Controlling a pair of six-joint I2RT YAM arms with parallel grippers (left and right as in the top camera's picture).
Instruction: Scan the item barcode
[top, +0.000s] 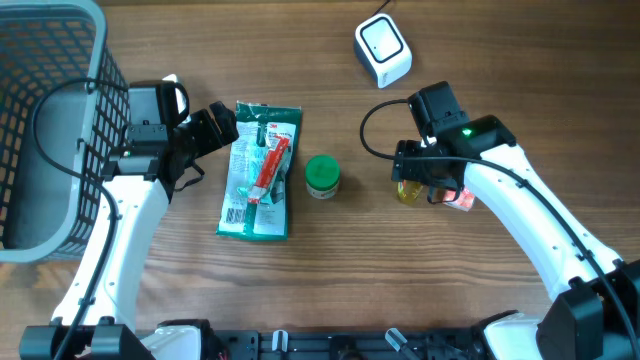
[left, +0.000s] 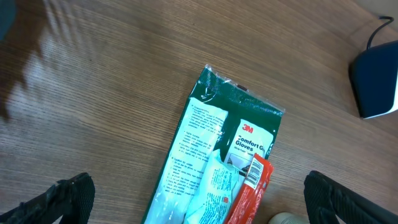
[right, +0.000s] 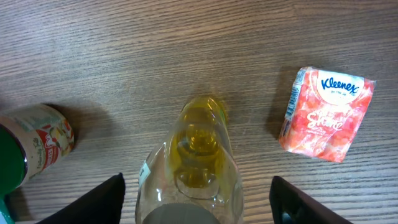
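R gripper (right: 198, 183) has its jaws apart, one finger either side of the clear bottle (right: 194, 155). Gaps show on both sides, so it's not clamped. The bottle sits near the green-lidded jar (top: 322, 176), on the jar's right, w/ yellow liquid inside; can't tell if it's upright or tilted. The jar's lid is on, so its contents are hidden. The Kleenex pack (right: 326, 112) lies right of the jar too, just past the bottle. The white scanner (top: 383, 50), w/ a cable, is right of the jar toward the far table edge, well apart. Left of the jar, close by, the 3M glove pack (left: 224, 162) lies flat w/ an orange-red packet (left: 252, 193) on top. L gripper (left: 196, 186) is over that pack's far-left edge from the jar, jaws wide apart, gripping nothing. The grey mesh basket (top: 100, 60) is far left of the jar.
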